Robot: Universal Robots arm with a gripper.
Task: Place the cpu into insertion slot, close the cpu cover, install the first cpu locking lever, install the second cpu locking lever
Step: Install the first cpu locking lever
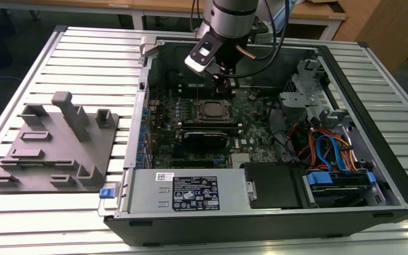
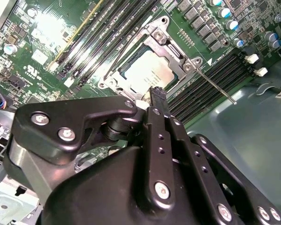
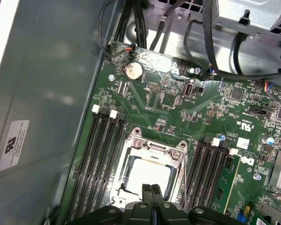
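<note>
Arm reaches into the open case (image 1: 392,164); gripper (image 1: 223,85) hangs just above the socket on the board (image 1: 257,125). In both wrist views the gripper (image 2: 157,93) (image 3: 152,190) has its fingers pressed together, tip to tip, with nothing between them. The cpu (image 2: 147,71) (image 3: 150,176) lies flat in the socket, silver top showing; in the exterior view the cpu (image 1: 213,110) sits directly below the tool. The cover (image 2: 173,50) (image 3: 154,146) lies down around the chip, which shows through its cut-out. Judgement: placing and cover closing look done, and the step in hand is the levers. One lever (image 2: 218,88) juts out from the socket corner across the memory slots (image 2: 234,61), its free end clear of the frame, so it reads as unlatched. The other lever (image 2: 126,54) runs along the opposite side of the socket; whether it is hooked cannot be told. The fingertips sit near the socket edge, apart from either rod. Judgement: seating a lever calls for the joined tips to bear squarely on a thin, springy rod, push it down and sideways under its catch, and not slip onto the slots or the chip.
</note>
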